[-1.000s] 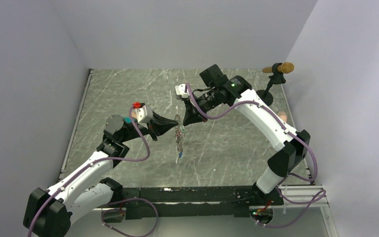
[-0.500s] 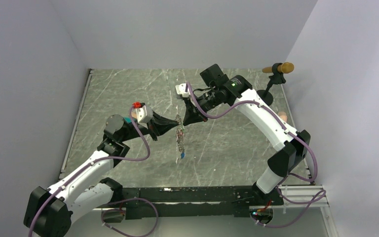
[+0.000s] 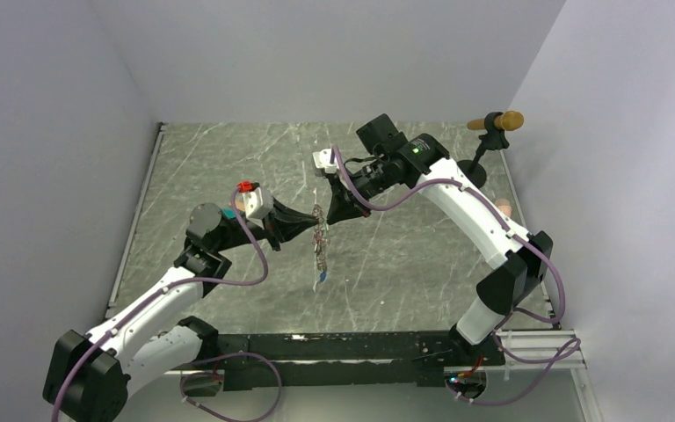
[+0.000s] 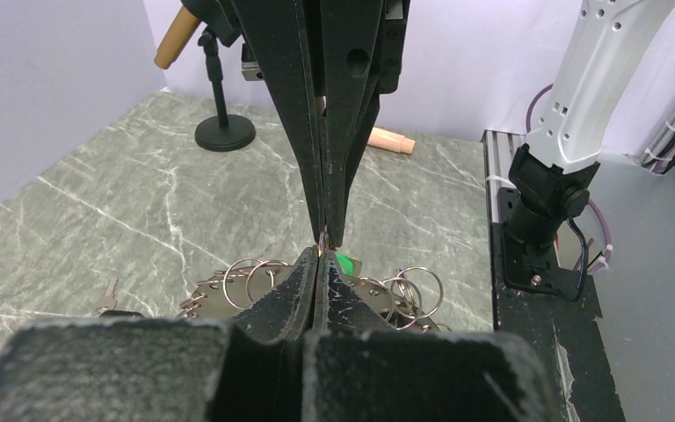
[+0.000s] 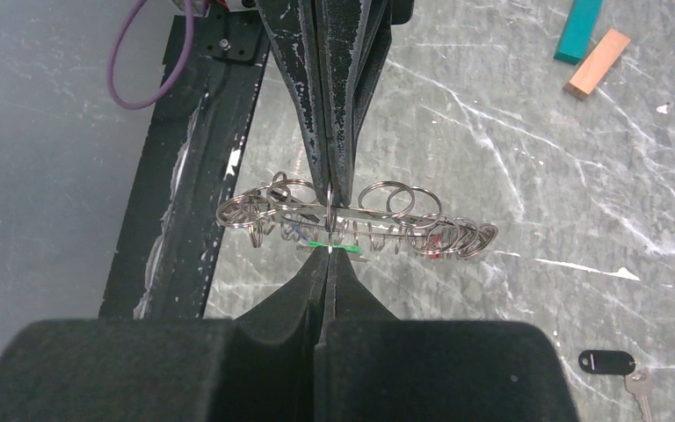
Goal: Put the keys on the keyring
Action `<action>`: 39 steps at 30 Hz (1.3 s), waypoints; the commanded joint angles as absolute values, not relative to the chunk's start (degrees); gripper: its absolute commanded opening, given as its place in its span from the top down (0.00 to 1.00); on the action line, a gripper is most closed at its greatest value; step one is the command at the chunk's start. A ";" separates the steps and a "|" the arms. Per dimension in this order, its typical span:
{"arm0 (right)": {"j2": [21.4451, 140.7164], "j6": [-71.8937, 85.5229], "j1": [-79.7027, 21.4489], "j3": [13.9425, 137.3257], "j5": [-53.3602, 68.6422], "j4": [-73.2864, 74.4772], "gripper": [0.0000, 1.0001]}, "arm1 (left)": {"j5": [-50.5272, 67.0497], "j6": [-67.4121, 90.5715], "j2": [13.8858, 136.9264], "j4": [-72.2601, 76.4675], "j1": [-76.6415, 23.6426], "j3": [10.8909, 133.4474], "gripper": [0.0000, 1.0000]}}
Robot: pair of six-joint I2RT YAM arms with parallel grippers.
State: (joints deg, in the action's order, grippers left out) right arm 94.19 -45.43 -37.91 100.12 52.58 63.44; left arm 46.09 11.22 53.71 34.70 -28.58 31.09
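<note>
The keyring (image 3: 319,242) hangs edge-on in the air between both grippers above the table's middle. In the right wrist view it is a thin band (image 5: 378,215) fringed with small wire rings. My left gripper (image 3: 311,220) is shut on the keyring's rim; its fingers (image 5: 321,132) pinch it from above in the right wrist view. My right gripper (image 5: 328,255) is shut on a thin silver wire in front of the green key (image 5: 338,248) right at the ring. The green key also shows in the left wrist view (image 4: 345,263), beside my left gripper (image 4: 318,256). The blue key (image 3: 321,277) hangs at the ring's near end.
A teal block (image 5: 577,31) and a tan block (image 5: 598,62) lie on the table. A black-tagged key (image 5: 608,362) lies apart from the ring. A microphone stand (image 3: 487,141) stands at the back right, with a tan peg (image 4: 391,139) near it.
</note>
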 commanded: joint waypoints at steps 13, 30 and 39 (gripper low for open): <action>94.66 -45.95 -38.14 102.33 57.10 63.04 1.00 | 48.73 10.39 54.22 36.80 -28.43 32.46 1.00; 94.81 -44.40 -38.13 101.87 57.72 61.75 1.00 | 49.96 11.51 55.01 38.32 -28.43 32.35 1.00; 95.03 -43.97 -38.10 101.75 58.56 61.36 1.00 | 49.83 11.52 55.02 38.32 -28.42 32.35 1.00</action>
State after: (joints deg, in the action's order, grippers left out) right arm 94.96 -44.71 -37.65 100.12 53.21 64.18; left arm 48.21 10.52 54.94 35.38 -28.21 31.09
